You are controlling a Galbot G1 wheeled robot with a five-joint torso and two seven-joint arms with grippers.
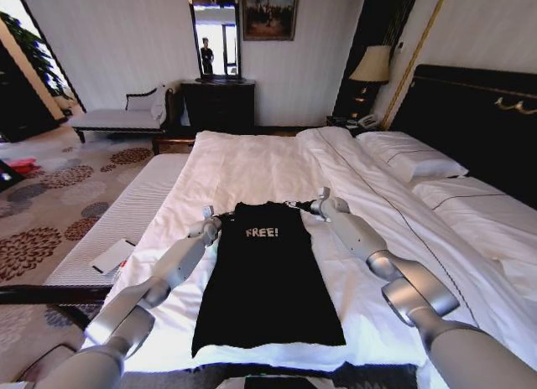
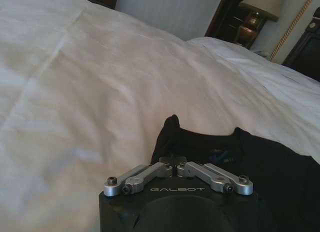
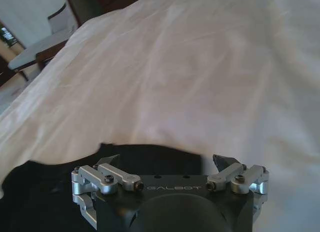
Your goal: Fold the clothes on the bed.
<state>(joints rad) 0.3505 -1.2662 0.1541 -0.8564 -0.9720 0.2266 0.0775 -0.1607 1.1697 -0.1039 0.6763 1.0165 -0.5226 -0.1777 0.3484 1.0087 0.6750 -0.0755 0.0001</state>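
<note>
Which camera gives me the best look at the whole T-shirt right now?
The head view: the black T-shirt lies full length on the bed, lettering readable, a gripper at each shoulder. The left wrist view catches one bunched corner; the right wrist view catches a dark edge.

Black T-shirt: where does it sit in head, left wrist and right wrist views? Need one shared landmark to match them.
Head view: black T-shirt lies flat at centre, lettering up, between both arms.
Left wrist view: its collar corner is bunched just ahead of the left end effector, shut on it.
Right wrist view: its far edge lies between the fingers of the open right end effector.
Shared landmark: white duvet.
</note>
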